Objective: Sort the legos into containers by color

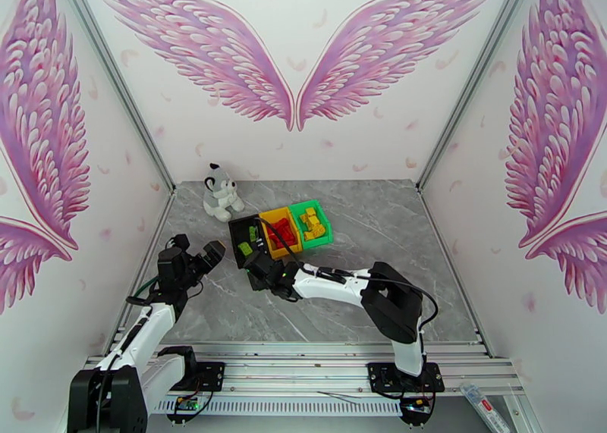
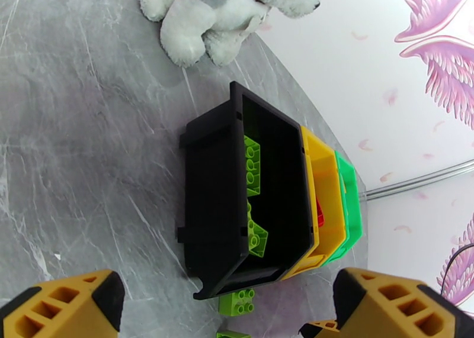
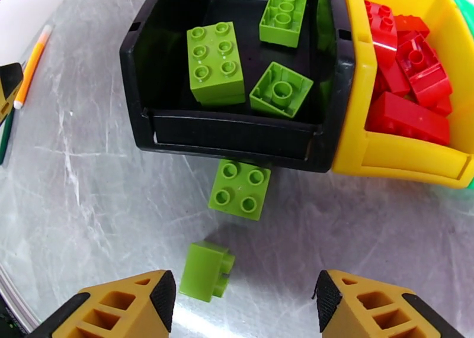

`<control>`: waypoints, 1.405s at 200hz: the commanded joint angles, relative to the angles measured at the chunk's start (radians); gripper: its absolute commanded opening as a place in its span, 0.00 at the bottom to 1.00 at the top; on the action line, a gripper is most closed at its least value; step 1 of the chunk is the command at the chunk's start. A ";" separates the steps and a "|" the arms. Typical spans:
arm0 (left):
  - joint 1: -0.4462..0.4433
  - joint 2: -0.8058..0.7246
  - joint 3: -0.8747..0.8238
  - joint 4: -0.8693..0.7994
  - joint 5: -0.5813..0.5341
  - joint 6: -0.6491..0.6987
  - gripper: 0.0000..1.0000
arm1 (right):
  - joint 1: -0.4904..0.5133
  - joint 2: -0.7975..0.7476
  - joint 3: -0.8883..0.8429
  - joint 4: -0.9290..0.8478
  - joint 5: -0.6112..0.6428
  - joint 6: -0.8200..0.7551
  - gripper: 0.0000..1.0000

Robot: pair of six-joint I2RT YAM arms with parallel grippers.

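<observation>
Green studded plastic bricks (image 3: 216, 73) lie inside the black rectangular plastic bin (image 3: 231, 135). The right wrist view adds two more green bricks (image 3: 239, 189) on the grey marbled table (image 3: 89, 185) just outside its wall, ahead of the spread, empty right gripper (image 3: 243, 303). From above, yellow bricks (image 1: 311, 224) sit in the green bin (image 1: 325, 218). The left gripper (image 2: 225, 303) gapes wide.

Two bricks (image 3: 239, 189) lie before the leftmost bin (image 3: 231, 137); plush toy (image 1: 221, 193) behind.
</observation>
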 commanded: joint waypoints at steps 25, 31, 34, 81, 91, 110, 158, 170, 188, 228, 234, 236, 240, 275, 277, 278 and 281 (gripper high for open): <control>-0.003 0.012 0.043 -0.024 -0.014 0.018 0.99 | 0.017 0.092 0.034 0.042 -0.034 0.039 0.64; -0.003 0.011 0.043 -0.026 -0.015 0.019 0.99 | 0.018 0.101 0.038 0.041 -0.034 0.041 0.63; -0.003 0.010 0.043 -0.026 -0.013 0.019 0.99 | 0.018 0.104 0.040 0.040 -0.032 0.042 0.63; -0.001 0.005 0.044 -0.027 -0.012 0.016 0.99 | 0.018 0.163 0.075 0.030 -0.016 0.052 0.53; 0.000 0.005 0.043 -0.028 -0.011 0.017 0.99 | 0.018 0.172 0.082 0.028 -0.018 0.052 0.51; 0.000 0.006 0.043 -0.027 -0.011 0.017 0.99 | 0.018 0.177 0.081 0.030 -0.018 0.057 0.47; 0.000 0.006 0.043 -0.023 -0.007 0.017 0.99 | 0.018 0.111 0.012 0.056 -0.005 0.064 0.33; -0.002 0.010 0.043 -0.019 0.001 0.017 0.99 | 0.018 0.085 -0.017 0.067 -0.001 0.065 0.29; -0.012 0.029 0.051 -0.008 0.020 0.021 0.99 | 0.017 0.044 -0.058 0.080 0.011 0.064 0.25; -0.059 0.105 0.082 0.017 0.053 0.029 0.99 | 0.015 -0.025 -0.094 0.066 0.059 0.048 0.24; -0.066 0.115 0.087 0.018 0.053 0.031 0.99 | 0.013 -0.032 -0.090 0.062 0.064 0.044 0.24; -0.068 0.117 0.087 0.018 0.053 0.031 0.99 | 0.012 -0.032 -0.090 0.061 0.065 0.043 0.24; -0.073 0.123 0.090 0.020 0.053 0.032 0.99 | 0.011 -0.034 -0.085 0.057 0.069 0.039 0.24; -0.086 0.116 0.095 0.009 0.035 0.038 0.99 | -0.013 -0.042 -0.023 0.020 0.095 0.006 0.24; -0.086 0.112 0.094 0.007 0.032 0.039 0.99 | -0.014 -0.040 -0.017 0.018 0.096 0.003 0.24; -0.085 0.110 0.093 0.006 0.030 0.038 0.99 | -0.016 -0.040 -0.014 0.017 0.096 0.002 0.24; -0.086 0.103 0.092 0.003 0.025 0.038 0.99 | -0.018 -0.038 -0.006 0.013 0.096 0.000 0.24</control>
